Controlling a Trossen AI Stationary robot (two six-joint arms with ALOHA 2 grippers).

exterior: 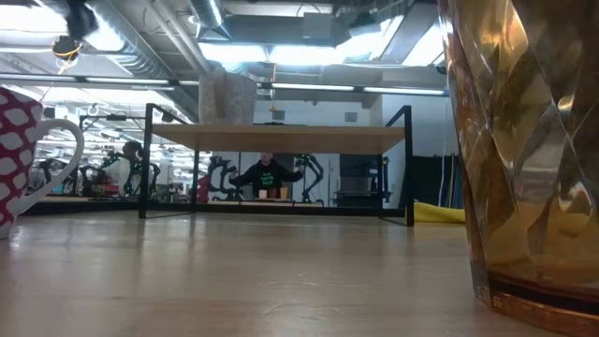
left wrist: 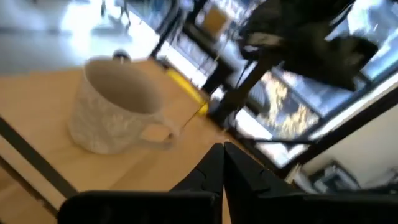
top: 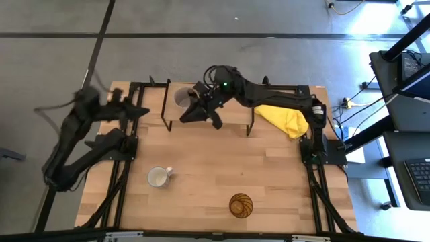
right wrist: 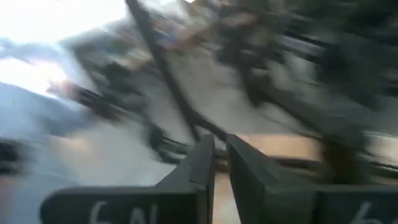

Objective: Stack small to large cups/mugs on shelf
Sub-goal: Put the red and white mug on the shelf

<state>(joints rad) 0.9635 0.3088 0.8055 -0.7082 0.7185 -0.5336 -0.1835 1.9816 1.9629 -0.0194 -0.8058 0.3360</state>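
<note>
The grey handled mug (top: 181,97) stands upright on its base at the left end of the shelf (top: 232,117). It also shows in the left wrist view (left wrist: 118,112) and the low view (exterior: 227,97). The white mug (top: 158,177), which has red dots on its side (exterior: 23,150), stands on the table near the front left. The amber ribbed tumbler (top: 241,205) stands near the front edge. My right gripper (top: 200,114) hovers over the shelf beside the grey mug, fingers almost together (right wrist: 221,162), holding nothing. My left gripper (top: 142,110) is left of the shelf, shut and empty (left wrist: 222,168).
A yellow cloth (top: 282,119) lies on the table just right of the shelf. The shelf's black legs (exterior: 148,159) stand on the tabletop's far half. Bare wood (top: 201,158) lies between the shelf and the two front vessels. A person (exterior: 267,176) sits far behind the table.
</note>
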